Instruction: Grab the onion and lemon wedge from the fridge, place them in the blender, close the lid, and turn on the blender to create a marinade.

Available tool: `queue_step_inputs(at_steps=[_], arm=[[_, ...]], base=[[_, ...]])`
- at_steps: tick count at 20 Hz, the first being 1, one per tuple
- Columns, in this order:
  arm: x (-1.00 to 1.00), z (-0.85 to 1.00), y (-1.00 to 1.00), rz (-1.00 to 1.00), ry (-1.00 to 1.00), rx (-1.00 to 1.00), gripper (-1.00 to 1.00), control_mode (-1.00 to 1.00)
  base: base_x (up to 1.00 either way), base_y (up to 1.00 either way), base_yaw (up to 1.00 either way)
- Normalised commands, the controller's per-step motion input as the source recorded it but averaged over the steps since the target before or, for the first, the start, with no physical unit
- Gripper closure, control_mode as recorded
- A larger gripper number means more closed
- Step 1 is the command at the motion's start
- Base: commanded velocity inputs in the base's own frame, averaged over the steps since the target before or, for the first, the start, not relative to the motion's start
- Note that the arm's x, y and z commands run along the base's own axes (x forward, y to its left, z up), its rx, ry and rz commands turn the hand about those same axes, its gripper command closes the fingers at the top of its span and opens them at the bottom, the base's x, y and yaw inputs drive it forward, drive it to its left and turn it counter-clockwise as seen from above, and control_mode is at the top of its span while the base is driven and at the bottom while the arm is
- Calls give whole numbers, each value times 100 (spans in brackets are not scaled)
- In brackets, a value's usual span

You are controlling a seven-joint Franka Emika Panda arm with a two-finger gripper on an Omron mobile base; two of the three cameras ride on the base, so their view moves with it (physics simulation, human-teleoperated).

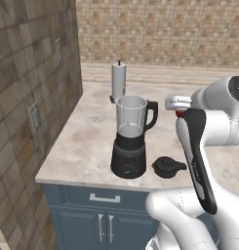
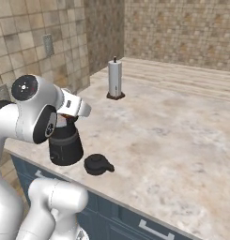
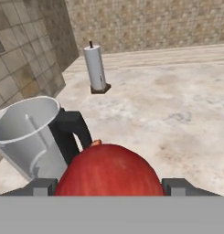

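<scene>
My gripper (image 3: 109,185) is shut on the onion (image 3: 109,170), a glossy red ball that sits between the two dark fingertips. It hangs above the counter, just right of the blender (image 1: 129,134), level with the jar's handle. The clear jar (image 3: 26,135) stands open at the top on its black base (image 2: 65,146). A sliver of the onion (image 1: 180,114) shows under the hand (image 1: 178,103). On the counter right of the base lies the black domed lid (image 1: 168,166) (image 2: 98,164). The lemon wedge and the fridge are out of view.
A white paper roll (image 1: 118,80) (image 3: 96,68) stands upright behind the blender. A tiled wall (image 1: 28,97) closes the counter's left side. The marble counter (image 2: 172,136) stretches wide to the right, over blue cabinet doors (image 1: 99,222) below the front edge.
</scene>
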Motion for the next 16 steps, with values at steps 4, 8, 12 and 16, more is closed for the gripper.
queue_step_inputs(at_steps=[4,8,12,16], arm=[[0,0,0,0,0,0,100,100],[12,0,0,0,0,0,100,-100],[13,0,0,0,0,0,100,-100],[0,4,0,0,-1,0,100,-100]], base=[[43,0,-8],[17,1,-2],[0,0,0],[0,0,0]])
